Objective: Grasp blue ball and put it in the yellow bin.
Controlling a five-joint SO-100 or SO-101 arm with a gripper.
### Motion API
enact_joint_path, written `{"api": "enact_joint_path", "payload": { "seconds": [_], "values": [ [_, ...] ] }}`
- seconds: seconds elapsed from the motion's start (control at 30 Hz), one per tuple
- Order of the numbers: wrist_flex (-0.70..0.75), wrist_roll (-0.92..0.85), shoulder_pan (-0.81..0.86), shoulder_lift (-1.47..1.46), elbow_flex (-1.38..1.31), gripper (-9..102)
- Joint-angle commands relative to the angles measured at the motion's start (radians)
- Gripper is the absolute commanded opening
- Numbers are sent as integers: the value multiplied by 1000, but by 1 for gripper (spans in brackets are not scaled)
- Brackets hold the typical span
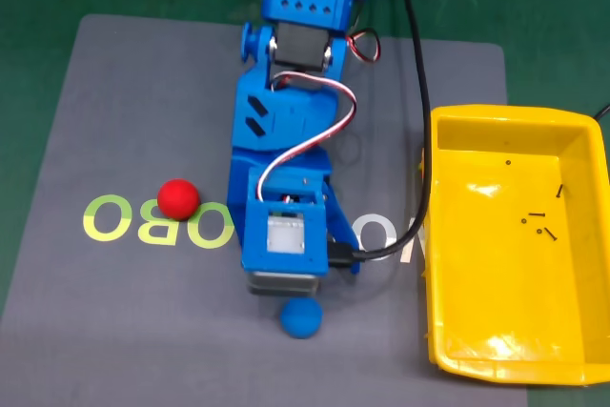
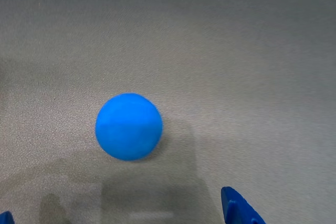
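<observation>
The blue ball [image 2: 128, 126] lies free on the mat [image 1: 114, 331]; the gripper [image 2: 126, 219] hovers above, fingers spread and empty, lined up to grasp.

On the grey mat [image 1: 114, 121] I read pale green letters "OBO" at its left side; further letters beside my arm [image 1: 286, 140] are illegible.

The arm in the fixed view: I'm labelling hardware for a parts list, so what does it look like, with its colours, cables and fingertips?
The arm is bright blue printed plastic with dark servo blocks. Red-and-white wires loop along it, and a thick black cable plugs in near the wrist. The gripper shows two blue fingertips in the wrist view.
</observation>
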Motion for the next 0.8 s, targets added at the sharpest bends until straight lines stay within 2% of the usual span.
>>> {"api": "enact_joint_path", "payload": {
  "seconds": [0.0,0.43,0.57,0.77],
  "values": [
    [-23,9,-14,-14,-109,43],
    [-18,17,-32,-192,-281,38],
    [-18,28,-43,-219,-298,29],
    [-18,46,-55,-230,-302,5]
  ]
}}
